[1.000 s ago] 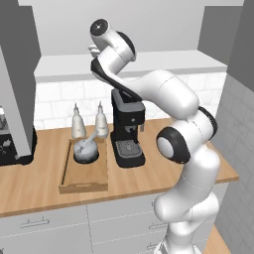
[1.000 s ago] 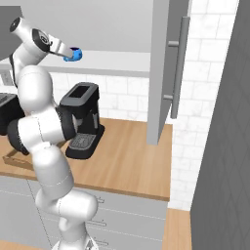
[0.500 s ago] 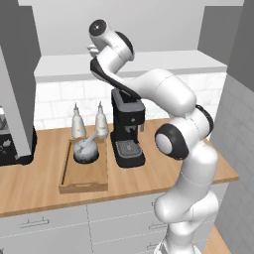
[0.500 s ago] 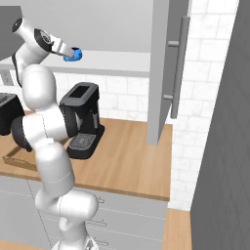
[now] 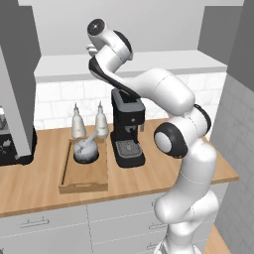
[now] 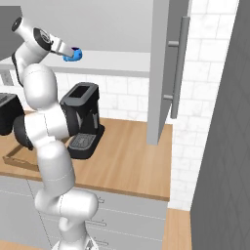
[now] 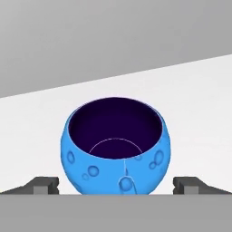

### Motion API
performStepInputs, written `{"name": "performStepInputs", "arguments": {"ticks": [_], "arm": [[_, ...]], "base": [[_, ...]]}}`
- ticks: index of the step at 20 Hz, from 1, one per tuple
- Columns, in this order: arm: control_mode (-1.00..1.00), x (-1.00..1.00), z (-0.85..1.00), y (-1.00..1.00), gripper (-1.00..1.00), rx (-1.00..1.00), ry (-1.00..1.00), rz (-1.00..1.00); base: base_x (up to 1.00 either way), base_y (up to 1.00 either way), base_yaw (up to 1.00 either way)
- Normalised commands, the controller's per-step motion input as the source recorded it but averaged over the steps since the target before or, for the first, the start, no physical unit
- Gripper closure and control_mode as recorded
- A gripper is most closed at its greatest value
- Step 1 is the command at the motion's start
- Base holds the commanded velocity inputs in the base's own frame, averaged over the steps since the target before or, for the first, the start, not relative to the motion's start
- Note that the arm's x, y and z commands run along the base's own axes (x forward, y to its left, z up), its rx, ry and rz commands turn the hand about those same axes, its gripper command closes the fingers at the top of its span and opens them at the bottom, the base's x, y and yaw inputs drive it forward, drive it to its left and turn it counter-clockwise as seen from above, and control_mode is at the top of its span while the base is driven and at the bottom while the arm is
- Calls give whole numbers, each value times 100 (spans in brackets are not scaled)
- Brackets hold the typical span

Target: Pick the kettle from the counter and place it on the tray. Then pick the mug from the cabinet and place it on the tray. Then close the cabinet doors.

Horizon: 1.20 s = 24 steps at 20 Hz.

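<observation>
The small bright blue rounded mug (image 7: 115, 147) is sitting on the pale cabinet shelf (image 7: 195, 99), between the spread, released end effector (image 7: 116, 185) tips. Rigid, light and probably slick, it is best pinched across its belly.

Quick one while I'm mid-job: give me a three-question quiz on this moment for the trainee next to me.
1. True or false: the kettle sits in the tray.
2. In the hand view, what lies between the fingertips of the end effector?
A. a pale bottle
B. the blue mug
C. the coffee machine
3. In the right base view, is the cabinet door with the silver bar handle open or closed?

Key: 1 false. 2 B. 3 open; it swings out over the counter.
</observation>
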Motion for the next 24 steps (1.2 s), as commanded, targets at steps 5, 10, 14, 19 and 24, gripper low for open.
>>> {"name": "performStepInputs", "arguments": {"ticks": [5, 10, 14, 19, 24], "arm": [[-100, 0, 0, 0, 100, 0, 0, 0], [-100, 11, -8, 0, 100, 0, 0, 0], [-100, 5, -6, 0, 100, 1, 0, 0], [-100, 0, -6, 0, 100, 1, -1, 0], [-100, -18, -1, -3, 100, 4, -5, 0]], "base": [[0, 0, 0], [0, 0, 0], [0, 0, 0], [0, 0, 0], [0, 0, 0]]}}
